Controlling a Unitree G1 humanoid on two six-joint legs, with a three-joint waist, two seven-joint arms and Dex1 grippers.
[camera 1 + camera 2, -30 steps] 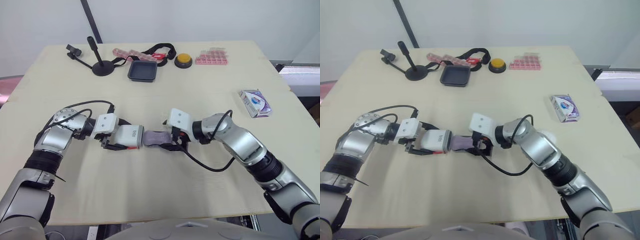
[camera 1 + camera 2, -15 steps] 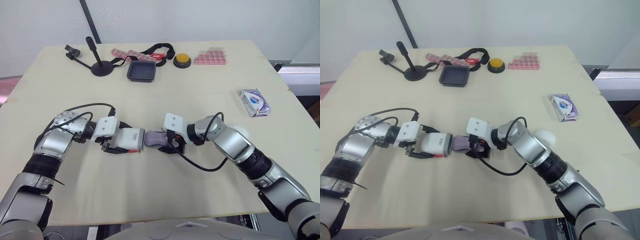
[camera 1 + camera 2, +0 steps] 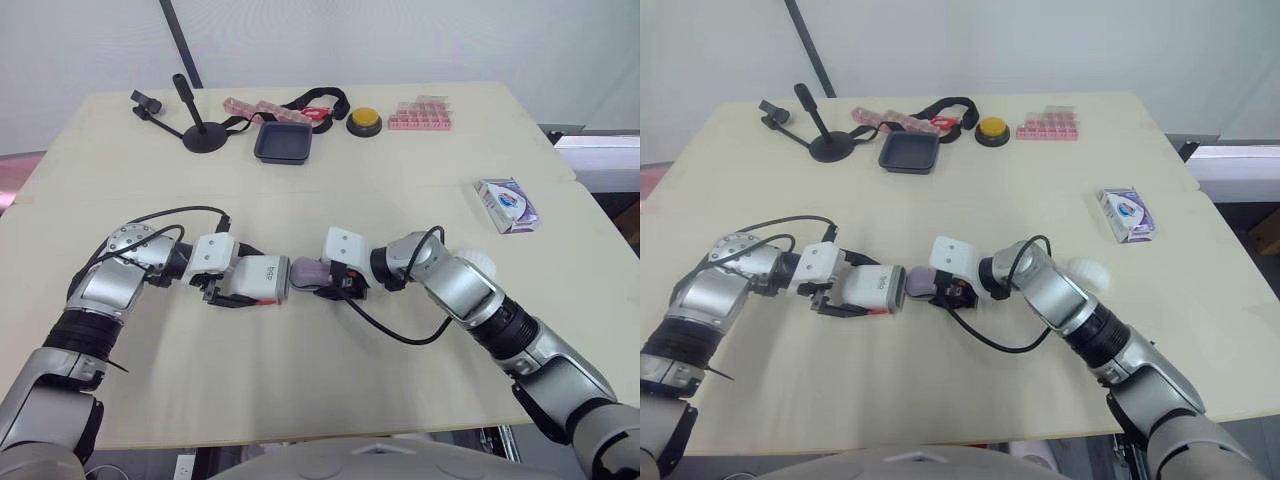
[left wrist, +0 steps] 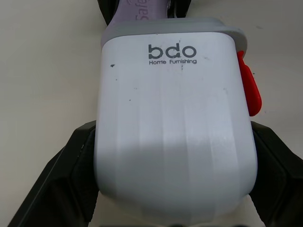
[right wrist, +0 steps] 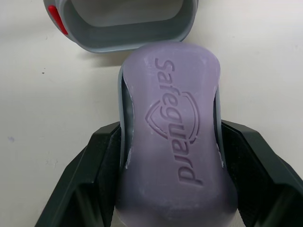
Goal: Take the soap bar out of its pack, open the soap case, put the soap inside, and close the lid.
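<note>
My left gripper (image 4: 175,161) is shut on the white soap case (image 3: 256,278), which lies low over the table with its open mouth (image 5: 128,19) facing right and a red latch (image 4: 250,90) on its side. My right gripper (image 5: 173,156) is shut on the purple soap bar (image 5: 173,127), which rests in a thin grey tray (image 5: 122,113). The soap's (image 3: 310,272) leading end sits right at the case's mouth. The purple-and-white soap pack (image 3: 510,205) lies on the table to the right, apart from both grippers.
Along the table's far edge stand a black stand (image 3: 204,134), a black square dish (image 3: 284,142), a black strap (image 3: 318,100), a yellow button (image 3: 366,121) and pink boxes (image 3: 423,115). The table's right edge (image 3: 600,260) is near the pack.
My right gripper has come down over the soap and closed on it, so less of the soap shows between the two grippers. The left gripper and case have hardly moved.
</note>
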